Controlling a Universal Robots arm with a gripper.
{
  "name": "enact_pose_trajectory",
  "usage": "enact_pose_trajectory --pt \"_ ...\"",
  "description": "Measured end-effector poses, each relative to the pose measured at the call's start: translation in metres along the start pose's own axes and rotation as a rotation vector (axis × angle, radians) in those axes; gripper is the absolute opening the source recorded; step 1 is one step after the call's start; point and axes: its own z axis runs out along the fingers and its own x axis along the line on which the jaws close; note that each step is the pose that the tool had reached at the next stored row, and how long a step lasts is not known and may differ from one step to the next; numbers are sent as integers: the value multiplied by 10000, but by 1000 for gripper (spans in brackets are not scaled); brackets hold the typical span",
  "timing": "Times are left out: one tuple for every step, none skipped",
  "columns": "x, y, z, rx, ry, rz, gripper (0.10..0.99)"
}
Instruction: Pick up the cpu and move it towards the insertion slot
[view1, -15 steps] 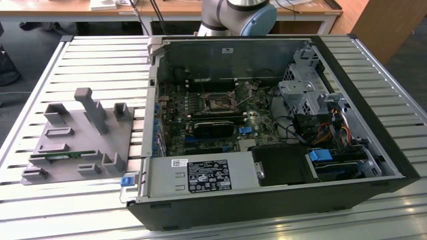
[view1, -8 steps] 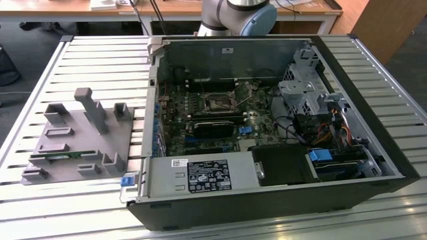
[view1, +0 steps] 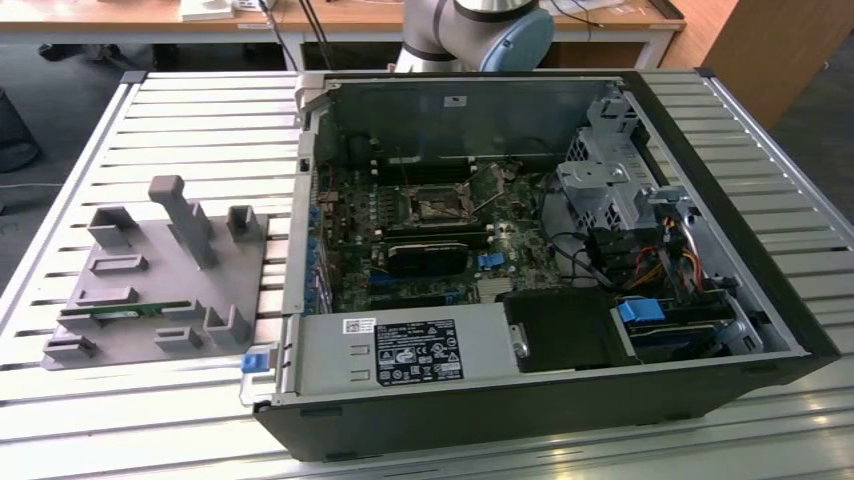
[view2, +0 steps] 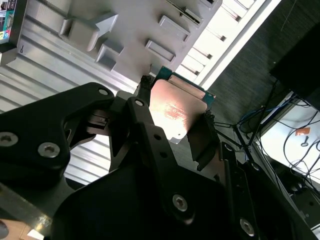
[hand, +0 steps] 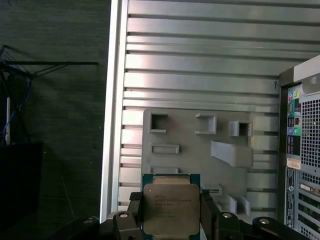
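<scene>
The claw grips the cpu by its edges above the grey tray; a level, firm hold looks essential en route to the insertion slot.

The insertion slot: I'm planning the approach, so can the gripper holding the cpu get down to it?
Probably yes. The computer case lies open on top, and the insertion slot faces up with nothing over it. The gripper is shut on the cpu.
</scene>
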Motion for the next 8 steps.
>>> enact_pose_trajectory --pt "0 0 -9 0 0 0 541" --pt "0 1 -20 0 0 0 541" --pt "0 1 -29 0 -1 0 541" --pt "0 2 -39 0 0 0 541" --pt "0 2 -49 0 0 0 541" --pt "0 3 -59 0 0 0 541" --pt "0 3 -69 0 0 0 541" --pt "0 4 -79 0 0 0 541"
